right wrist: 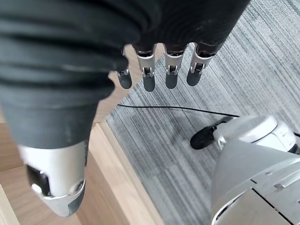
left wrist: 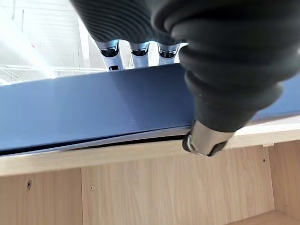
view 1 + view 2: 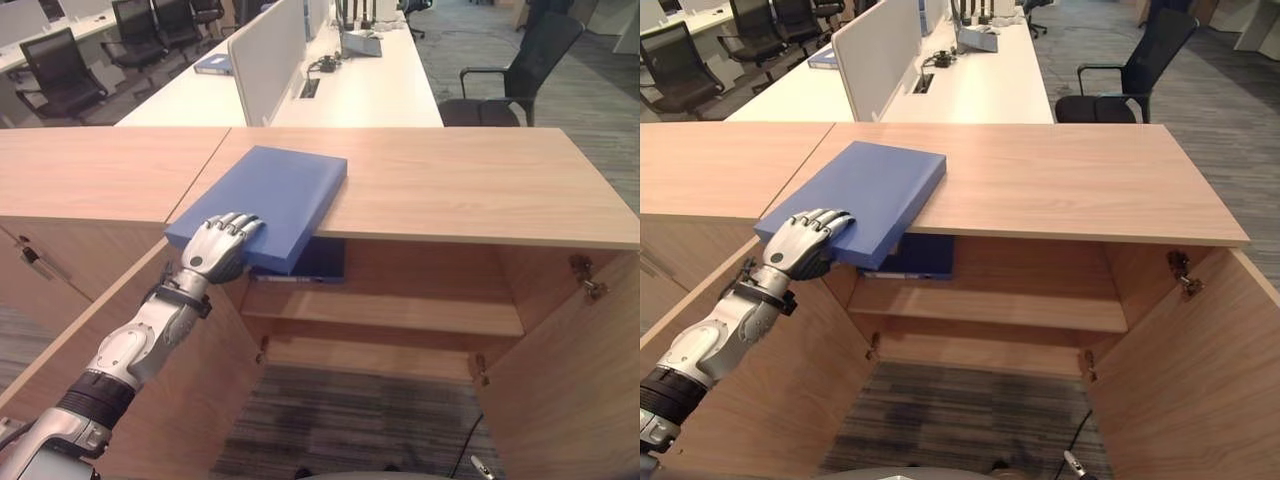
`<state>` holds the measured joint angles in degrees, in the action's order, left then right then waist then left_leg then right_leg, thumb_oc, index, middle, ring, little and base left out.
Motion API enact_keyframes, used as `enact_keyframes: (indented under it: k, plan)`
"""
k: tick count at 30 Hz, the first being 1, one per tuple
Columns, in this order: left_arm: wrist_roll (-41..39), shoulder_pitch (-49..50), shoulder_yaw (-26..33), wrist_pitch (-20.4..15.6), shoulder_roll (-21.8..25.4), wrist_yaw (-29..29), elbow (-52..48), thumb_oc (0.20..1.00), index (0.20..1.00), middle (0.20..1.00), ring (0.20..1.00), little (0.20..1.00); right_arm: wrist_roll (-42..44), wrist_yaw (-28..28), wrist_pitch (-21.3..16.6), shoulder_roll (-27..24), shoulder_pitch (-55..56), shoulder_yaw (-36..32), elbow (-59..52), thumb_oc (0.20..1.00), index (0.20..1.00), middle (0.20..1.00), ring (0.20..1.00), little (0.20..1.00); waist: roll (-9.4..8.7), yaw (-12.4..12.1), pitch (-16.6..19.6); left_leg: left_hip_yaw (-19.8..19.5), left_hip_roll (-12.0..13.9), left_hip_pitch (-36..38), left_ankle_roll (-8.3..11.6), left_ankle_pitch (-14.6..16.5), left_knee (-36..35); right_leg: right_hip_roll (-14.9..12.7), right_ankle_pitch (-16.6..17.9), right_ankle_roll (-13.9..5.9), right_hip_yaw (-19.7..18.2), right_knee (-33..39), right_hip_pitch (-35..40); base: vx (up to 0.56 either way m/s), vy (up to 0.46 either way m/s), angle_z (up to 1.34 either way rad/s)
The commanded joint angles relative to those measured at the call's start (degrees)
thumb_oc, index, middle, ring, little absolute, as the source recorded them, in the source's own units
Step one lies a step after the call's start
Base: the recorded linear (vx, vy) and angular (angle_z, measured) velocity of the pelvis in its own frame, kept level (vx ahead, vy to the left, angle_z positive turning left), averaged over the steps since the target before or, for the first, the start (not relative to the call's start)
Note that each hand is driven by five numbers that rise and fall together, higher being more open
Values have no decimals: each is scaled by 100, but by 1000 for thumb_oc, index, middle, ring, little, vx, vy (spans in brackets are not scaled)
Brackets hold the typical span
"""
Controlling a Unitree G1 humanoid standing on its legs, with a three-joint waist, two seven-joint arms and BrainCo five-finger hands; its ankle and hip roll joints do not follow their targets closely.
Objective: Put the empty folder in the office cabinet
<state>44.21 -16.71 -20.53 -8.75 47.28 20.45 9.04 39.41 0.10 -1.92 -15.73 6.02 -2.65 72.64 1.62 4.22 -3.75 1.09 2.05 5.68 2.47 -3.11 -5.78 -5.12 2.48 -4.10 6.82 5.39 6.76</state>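
One blue folder (image 3: 262, 202) lying on cabinet top (image 3: 480, 180), near corner overhanging front edge, pinched there by left hand (image 3: 222, 246), fingers above, thumb beneath; best drawn clear level, then lowered onto inner shelf (image 3: 400, 312); right hand (image 1: 159, 70) relaxed, empty.

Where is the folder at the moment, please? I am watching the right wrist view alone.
Observer: The blue folder lies on the cabinet top, its near corner overhanging the front edge.
Operator: Is a robot hand on it?
Observer: Yes, the left robot hand pinches that corner, fingers on top, thumb beneath.
Operator: Is the cabinet open?
Observer: Its doors stand open, and a darker folder lies on the upper shelf.
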Motion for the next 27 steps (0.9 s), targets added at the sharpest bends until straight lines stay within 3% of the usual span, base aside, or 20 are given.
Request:
enact_keyframes:
  k: [1, 14, 27]
  plan:
    - [-86, -738, 189, 47, -38, -89, 238, 200, 200, 200, 200, 200, 167, 23, -96, 41, -412, -173, 312, 1000, 1000, 1000, 1000, 1000, -38, -81, -333, 187, 385, 747, 315, 882, 79, -450, -367, -561, -45, -369, -24, 0, 0, 0]
    - [-98, -772, 316, 56, 57, -35, 89, 200, 200, 200, 200, 200, 167, 32, -95, 49, -440, -183, 290, 1000, 1000, 1000, 1000, 1000, -22, -85, -302, 190, 382, 781, 311, 941, 84, -445, -426, -570, -49, -364, 21, 1, 2, 0]
    - [-881, -905, 1608, 61, -157, 661, -993, 200, 200, 200, 200, 200, 192, 55, -121, 216, -476, -87, 244, 1000, 1000, 1000, 1000, 1000, -33, -153, -259, 153, 369, 737, 327, 841, 96, -466, -380, -531, 6, -383, 29, -9, -5, 0]
